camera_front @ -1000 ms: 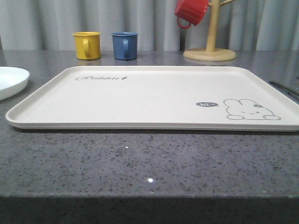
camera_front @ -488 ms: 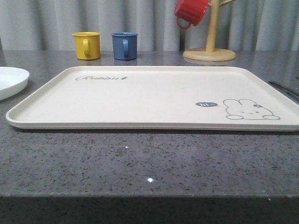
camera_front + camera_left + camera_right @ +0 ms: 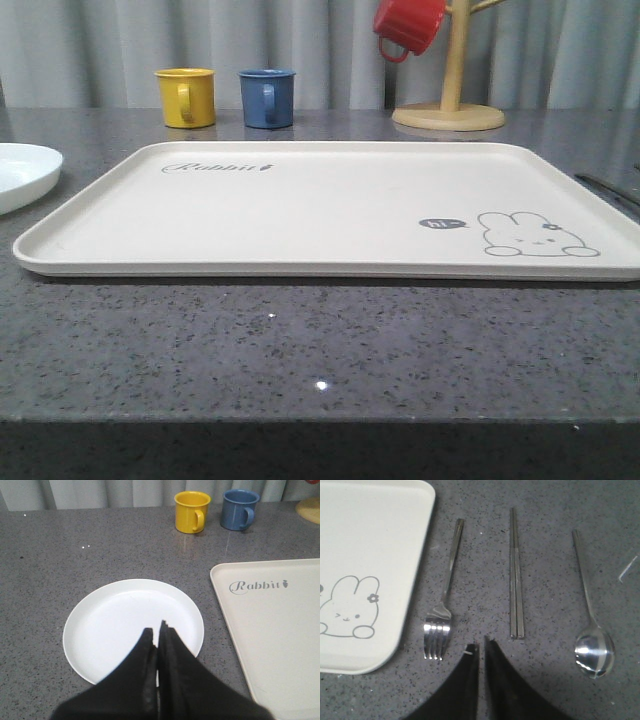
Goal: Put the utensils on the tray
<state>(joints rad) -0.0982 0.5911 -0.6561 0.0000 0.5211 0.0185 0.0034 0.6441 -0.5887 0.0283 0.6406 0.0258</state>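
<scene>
The cream tray (image 3: 330, 200) lies in the middle of the counter with nothing on it. To its left sits the white plate (image 3: 115, 615), and my left gripper (image 3: 158, 628) hovers shut over the plate's near side, holding nothing. Right of the tray (image 3: 365, 555) lie the fork (image 3: 445, 590), the chopsticks (image 3: 515, 580) and the spoon (image 3: 588, 615), side by side on the counter. My right gripper (image 3: 481, 646) hangs above the counter between the fork's tines and the chopstick ends, shut with only a thin slit and nothing in it.
A yellow mug (image 3: 186, 96) and a blue mug (image 3: 267, 97) stand behind the tray. A wooden mug tree (image 3: 450, 100) with a red mug (image 3: 408, 24) stands at the back right. The dark speckled counter's front edge (image 3: 320, 420) is near.
</scene>
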